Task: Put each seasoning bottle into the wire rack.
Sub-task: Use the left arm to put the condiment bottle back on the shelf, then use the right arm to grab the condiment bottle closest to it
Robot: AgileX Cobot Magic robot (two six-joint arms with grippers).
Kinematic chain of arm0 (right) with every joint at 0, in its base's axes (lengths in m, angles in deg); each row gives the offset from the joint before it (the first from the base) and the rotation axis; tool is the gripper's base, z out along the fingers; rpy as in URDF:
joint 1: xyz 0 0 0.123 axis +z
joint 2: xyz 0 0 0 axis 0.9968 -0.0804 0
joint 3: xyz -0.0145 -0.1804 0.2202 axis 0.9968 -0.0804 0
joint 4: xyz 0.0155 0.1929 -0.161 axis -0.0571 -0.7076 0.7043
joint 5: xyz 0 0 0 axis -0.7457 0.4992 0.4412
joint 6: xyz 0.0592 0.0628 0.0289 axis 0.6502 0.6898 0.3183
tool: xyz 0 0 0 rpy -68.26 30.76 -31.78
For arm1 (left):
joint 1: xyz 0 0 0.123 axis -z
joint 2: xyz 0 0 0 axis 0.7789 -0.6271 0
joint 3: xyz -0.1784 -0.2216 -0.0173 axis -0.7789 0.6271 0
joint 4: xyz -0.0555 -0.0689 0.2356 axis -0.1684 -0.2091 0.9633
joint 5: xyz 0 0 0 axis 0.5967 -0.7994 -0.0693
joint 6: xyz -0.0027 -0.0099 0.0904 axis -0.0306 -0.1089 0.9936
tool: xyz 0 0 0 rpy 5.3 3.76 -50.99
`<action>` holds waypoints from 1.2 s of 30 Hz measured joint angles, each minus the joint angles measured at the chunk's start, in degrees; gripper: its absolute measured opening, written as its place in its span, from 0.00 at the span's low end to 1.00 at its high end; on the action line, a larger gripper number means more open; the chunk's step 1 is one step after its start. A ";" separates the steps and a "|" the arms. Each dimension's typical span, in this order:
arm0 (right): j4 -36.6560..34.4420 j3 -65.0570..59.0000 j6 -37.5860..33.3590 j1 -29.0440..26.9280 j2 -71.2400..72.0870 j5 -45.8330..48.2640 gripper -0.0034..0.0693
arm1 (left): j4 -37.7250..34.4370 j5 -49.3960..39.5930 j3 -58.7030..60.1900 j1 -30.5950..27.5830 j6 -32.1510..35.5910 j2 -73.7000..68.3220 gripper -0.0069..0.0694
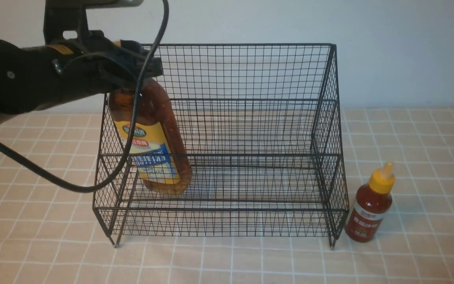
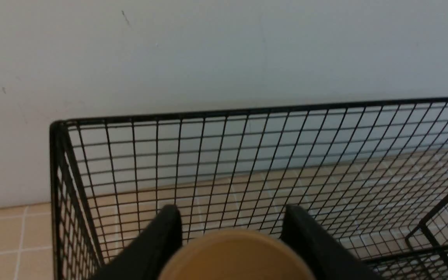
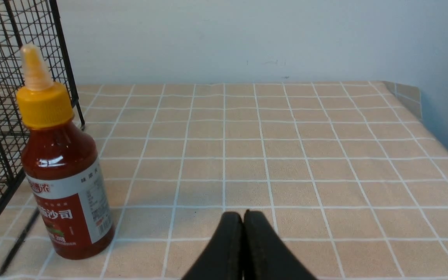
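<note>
The black wire rack point(image 1: 250, 71) stands in the middle of the checked cloth. My left gripper point(image 1: 142, 73) is shut on the top of the tall amber bottle point(image 1: 154, 146) with the yellow-blue label. The bottle hangs tilted inside the rack's left end, its base just above the lower tier. In the left wrist view its tan cap point(image 2: 235, 258) sits between my two fingers point(image 2: 161, 237), with the rack's back point(image 2: 247, 155) behind. The small red sauce bottle point(image 1: 371, 205) with yellow nozzle cap stands upright on the cloth just right of the rack, also in the right wrist view point(image 3: 62, 167). My right gripper point(image 3: 243, 214) is shut and empty, low over the cloth to the right of it.
The left arm's black cable point(image 1: 73, 185) loops down in front of the rack's left side. A pale wall point(image 1: 408, 47) rises right behind the rack. The table's far right corner point(image 3: 406, 91) shows in the right wrist view.
</note>
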 joint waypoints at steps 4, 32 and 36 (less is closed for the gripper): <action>0.00 0.00 0.00 0.00 0.00 0.00 0.03 | 0.18 -0.34 -0.25 0.00 3.01 -0.10 0.54; 0.00 0.00 0.00 0.00 0.00 0.00 0.03 | 3.08 -29.88 -0.71 0.00 1.64 21.99 0.27; 0.00 0.00 0.00 0.00 0.00 0.00 0.03 | 7.85 -41.07 0.63 0.00 -5.61 26.67 0.10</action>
